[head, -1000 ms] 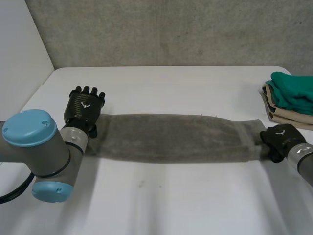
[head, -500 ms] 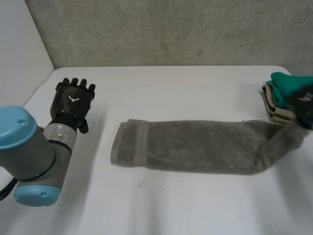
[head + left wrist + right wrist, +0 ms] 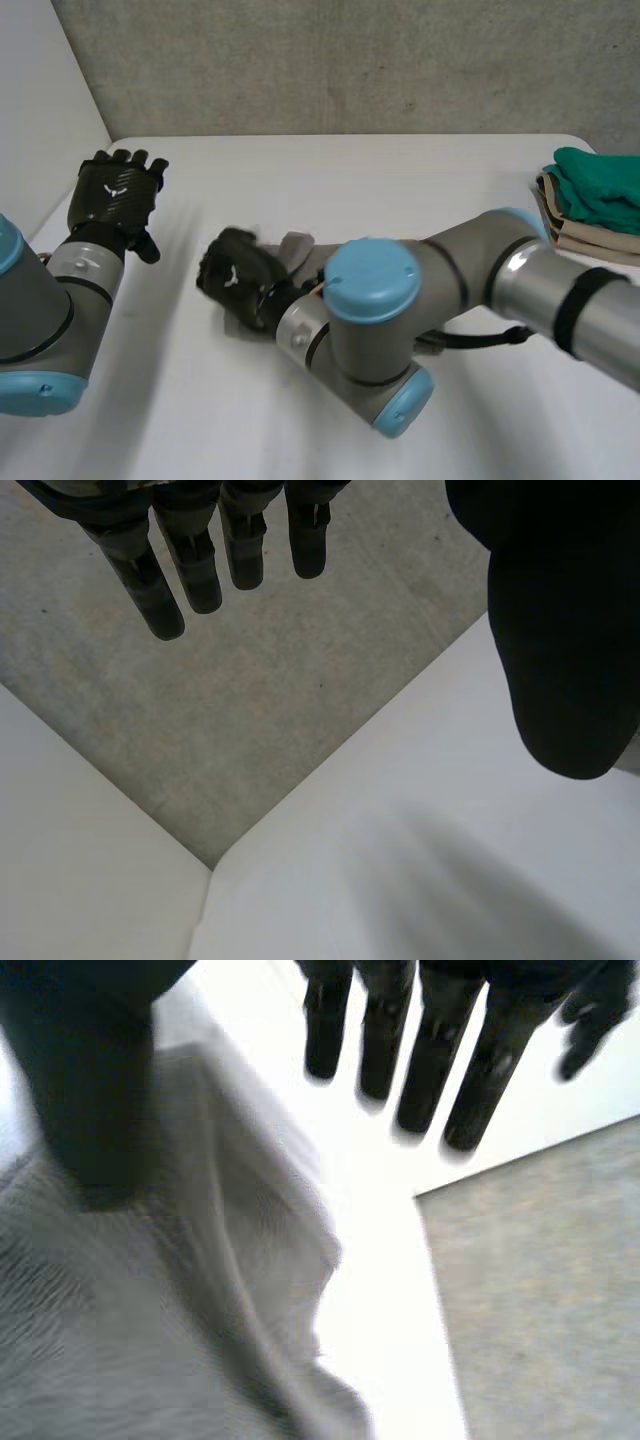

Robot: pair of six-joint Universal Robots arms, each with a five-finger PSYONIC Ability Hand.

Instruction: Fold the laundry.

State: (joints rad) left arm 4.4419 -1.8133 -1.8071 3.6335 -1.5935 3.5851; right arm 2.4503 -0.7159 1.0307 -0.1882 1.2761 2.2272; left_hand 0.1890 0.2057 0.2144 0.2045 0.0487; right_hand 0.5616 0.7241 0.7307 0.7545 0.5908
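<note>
Fuzzy terry-cloth towel [image 3: 110, 1340] on a smooth, matt white table [image 3: 400, 170].

White table [image 3: 400, 170]: grey towel [image 3: 296, 248] mid-left, seemingly bunched; folded stack [image 3: 590, 205] far right.

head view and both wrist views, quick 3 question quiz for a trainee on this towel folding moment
1. True or false: the left hand grips the grey towel.
2. The folded stack topped by green cloth lies: A) beside the left hand B) at the table's right side C) under the grey towel.
3. Fill in: in its wrist view the right hand's fingers are ___, not curled.
Key: 1 false; 2 B; 3 straight.
</note>
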